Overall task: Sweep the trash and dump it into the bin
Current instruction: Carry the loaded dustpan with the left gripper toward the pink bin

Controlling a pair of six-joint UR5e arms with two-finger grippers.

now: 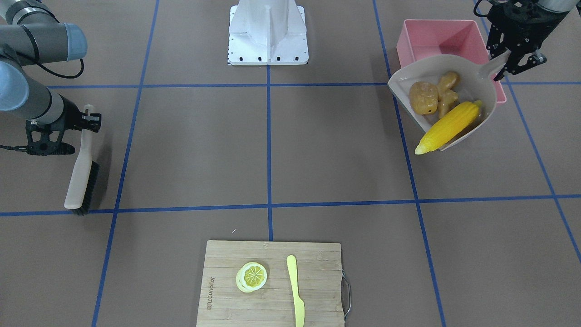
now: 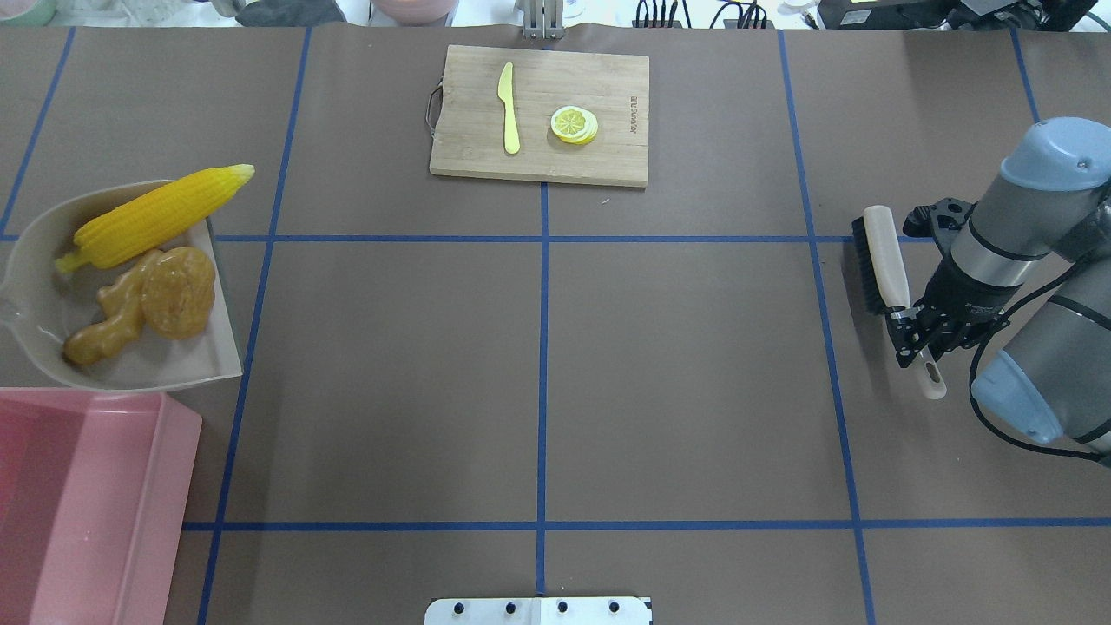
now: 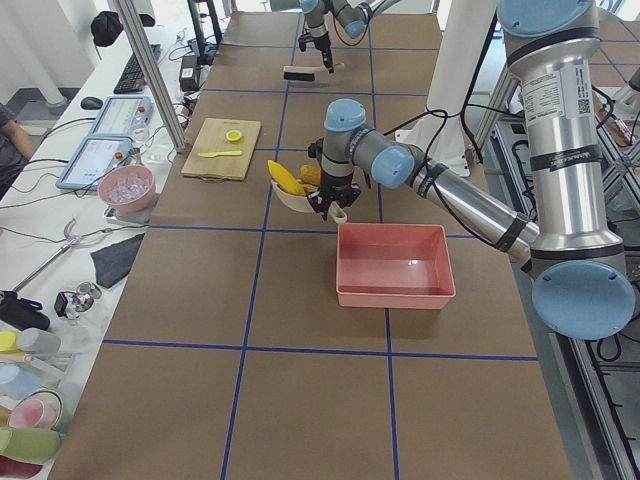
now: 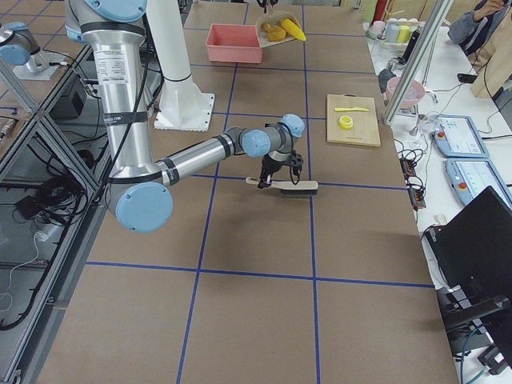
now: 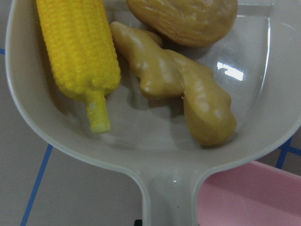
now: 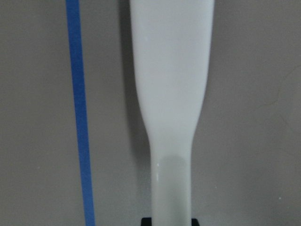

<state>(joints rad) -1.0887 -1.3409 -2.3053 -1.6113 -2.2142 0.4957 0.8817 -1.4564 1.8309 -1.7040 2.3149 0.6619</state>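
Upper right, your left gripper's (image 1: pixel 507 67) jaws clamp the dustpan's (image 1: pixel 472 75) handle, trash (image 1: pixel 448 125) just beyond; right gripper (image 1: pixel 87 123) clenches the brush (image 1: pixel 81 178).

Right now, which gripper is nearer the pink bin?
Left. The left gripper grips the dustpan handle beside the bin; the right gripper holds the brush across the table.

Pink bin (image 2: pixel 95 486) cut by overhead's left and bottom edges, dustpan (image 2: pixel 147 369) handle off its left edge, potato (image 5: pixel 183 19) and corn (image 5: pixel 77 47) cropped at left wrist view's top, brush (image 6: pixel 171 94) bristles outside right wrist view, knife (image 1: pixel 296 290) tip off front view's bottom.
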